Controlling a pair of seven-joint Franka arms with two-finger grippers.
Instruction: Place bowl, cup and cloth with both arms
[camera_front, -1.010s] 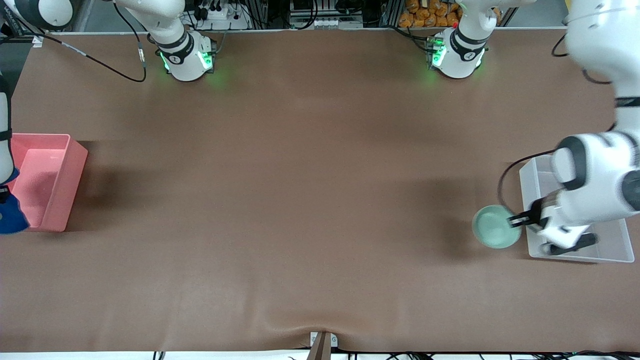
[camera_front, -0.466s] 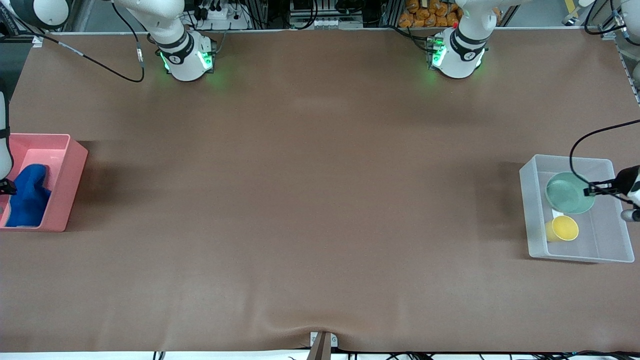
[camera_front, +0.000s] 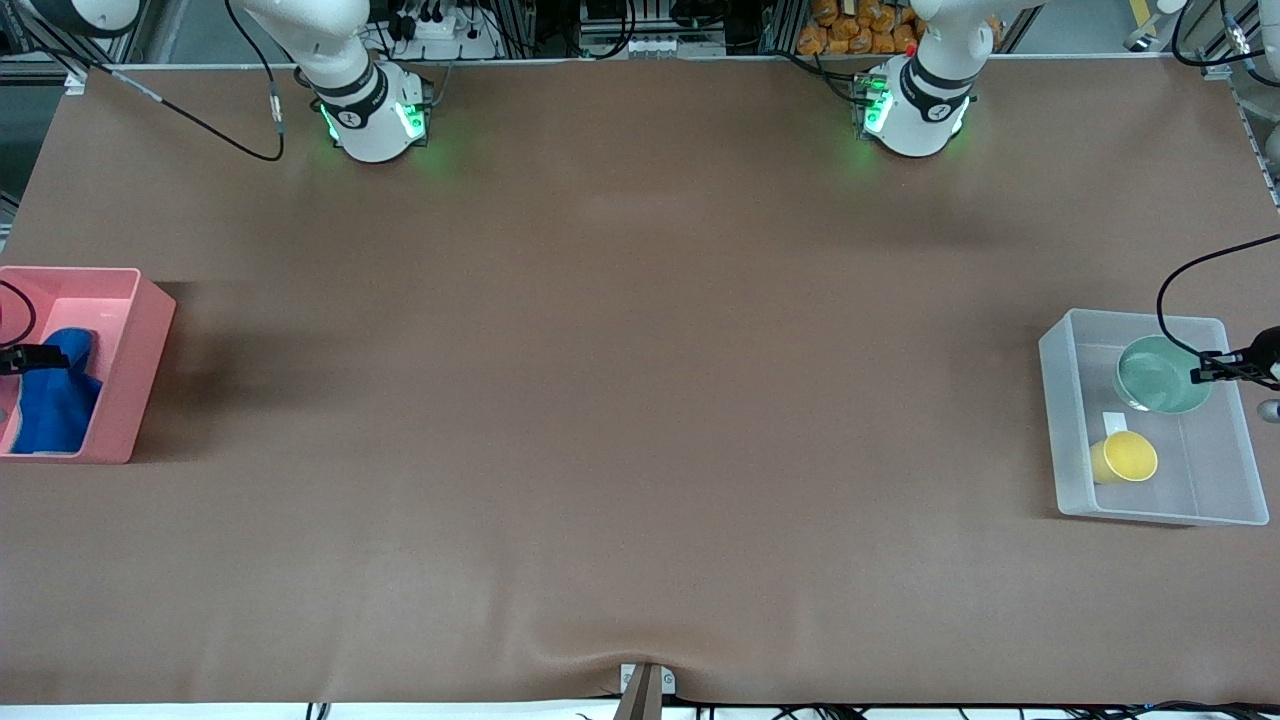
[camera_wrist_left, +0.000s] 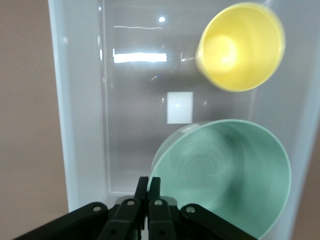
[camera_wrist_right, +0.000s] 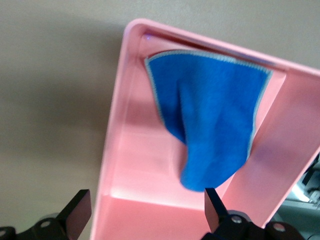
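The mint-green bowl (camera_front: 1155, 375) (camera_wrist_left: 230, 175) hangs tilted over the clear bin (camera_front: 1060, 420) (camera_wrist_left: 80, 125) at the left arm's end of the table. My left gripper (camera_front: 1205, 372) (camera_wrist_left: 148, 185) is shut on its rim. Upright in that bin stands the yellow cup (camera_front: 1128, 458) (camera_wrist_left: 240, 47), nearer the front camera than the bowl. The blue cloth (camera_front: 55, 400) (camera_wrist_right: 210, 115) lies crumpled in the pink bin (camera_front: 140, 350) (camera_wrist_right: 145, 165) at the right arm's end. Over the pink bin my right gripper (camera_front: 40, 358) (camera_wrist_right: 147, 212) stands open, holding nothing.
A white label (camera_wrist_left: 179, 107) is stuck to the clear bin's floor. The brown table cover (camera_front: 620, 400) spreads between the two bins. The arm bases (camera_front: 375, 115) (camera_front: 915, 110) stand along the farthest edge. A small bracket (camera_front: 645, 685) sits at the nearest edge.
My left arm carried the bowl from the table beside the clear bin to over the bin. My right gripper opened, and the cloth dropped into the pink bin.
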